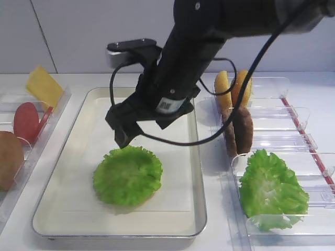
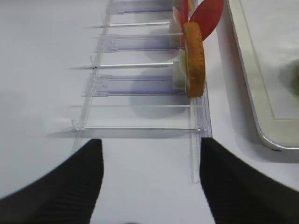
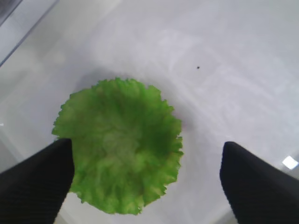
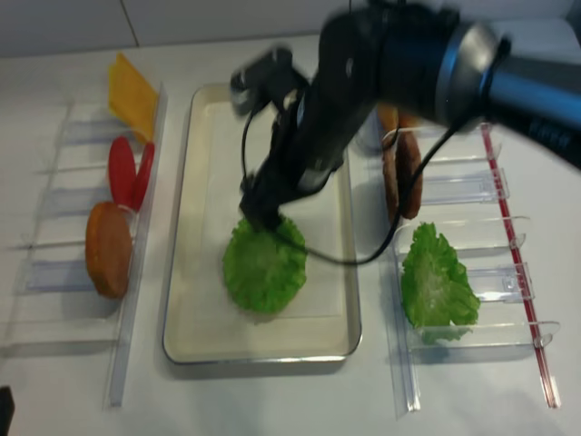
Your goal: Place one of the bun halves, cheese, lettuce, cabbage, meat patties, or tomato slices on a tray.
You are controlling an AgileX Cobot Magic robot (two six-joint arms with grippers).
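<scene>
A bright green ruffled lettuce [image 1: 128, 175] lies on a bun half on the white paper of the tray [image 1: 78, 136], in its near half. My right gripper [image 1: 124, 137] has reached across the middle and hangs just above the leaf's far edge. In the right wrist view it [image 3: 145, 147] is open, its two black fingers wide apart and the lettuce [image 3: 119, 158] lying loose below them. The left gripper [image 2: 150, 144] is open over bare table, just short of the left clear rack [image 2: 140, 128], with nothing between its fingers.
The left rack holds cheese [image 1: 44, 86], tomato slices [image 1: 26, 123] and a bun half [image 4: 109, 250]. The right rack holds bun halves [image 1: 233, 89], meat patties [image 1: 238, 130] and a larger green cabbage leaf [image 1: 269, 188]. The tray's far half shows bare paper.
</scene>
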